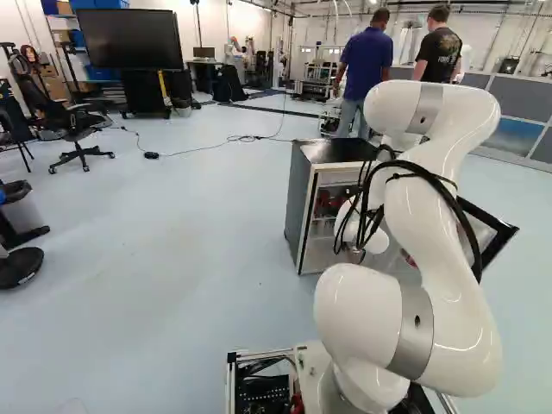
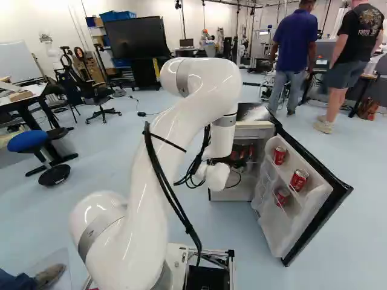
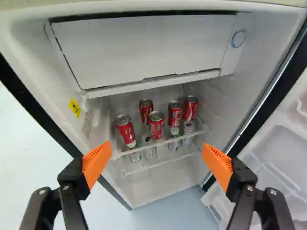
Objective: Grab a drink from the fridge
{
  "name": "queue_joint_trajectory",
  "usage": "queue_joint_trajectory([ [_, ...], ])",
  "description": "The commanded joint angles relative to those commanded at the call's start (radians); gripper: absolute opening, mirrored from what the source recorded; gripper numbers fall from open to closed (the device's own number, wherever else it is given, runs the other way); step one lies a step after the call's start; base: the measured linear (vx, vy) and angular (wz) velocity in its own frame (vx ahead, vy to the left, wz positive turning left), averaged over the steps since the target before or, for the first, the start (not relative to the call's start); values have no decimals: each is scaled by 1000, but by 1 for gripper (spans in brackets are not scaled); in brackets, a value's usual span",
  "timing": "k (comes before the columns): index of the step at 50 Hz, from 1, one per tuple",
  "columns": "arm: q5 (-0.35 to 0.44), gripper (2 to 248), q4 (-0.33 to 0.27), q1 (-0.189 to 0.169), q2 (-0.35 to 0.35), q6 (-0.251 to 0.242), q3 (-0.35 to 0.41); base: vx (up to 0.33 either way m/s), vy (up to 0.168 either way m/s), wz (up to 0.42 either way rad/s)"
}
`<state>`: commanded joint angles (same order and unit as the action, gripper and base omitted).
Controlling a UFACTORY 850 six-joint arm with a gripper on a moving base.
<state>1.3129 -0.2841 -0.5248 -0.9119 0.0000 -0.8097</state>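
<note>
Soda cans [image 3: 156, 127] stand untouched inside the fridge [image 1: 298, 207]; its door [image 2: 307, 208] is open, our claw [image 3: 157, 145] spread wide, leaving us reach, grip and lift-out.

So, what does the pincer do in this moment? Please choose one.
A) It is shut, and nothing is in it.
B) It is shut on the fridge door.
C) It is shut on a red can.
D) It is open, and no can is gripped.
D: the pincer has its orange pads wide apart, and the red cans stand ahead of them inside the fridge.
</note>
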Motion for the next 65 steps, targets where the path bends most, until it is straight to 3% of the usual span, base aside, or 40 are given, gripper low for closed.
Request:
queue_joint_trajectory([
  [34,7,247,-26,7,-123,0,-90,0,0,0],
  [65,130,247,-32,7,-225,0,-156,0,0,0],
])
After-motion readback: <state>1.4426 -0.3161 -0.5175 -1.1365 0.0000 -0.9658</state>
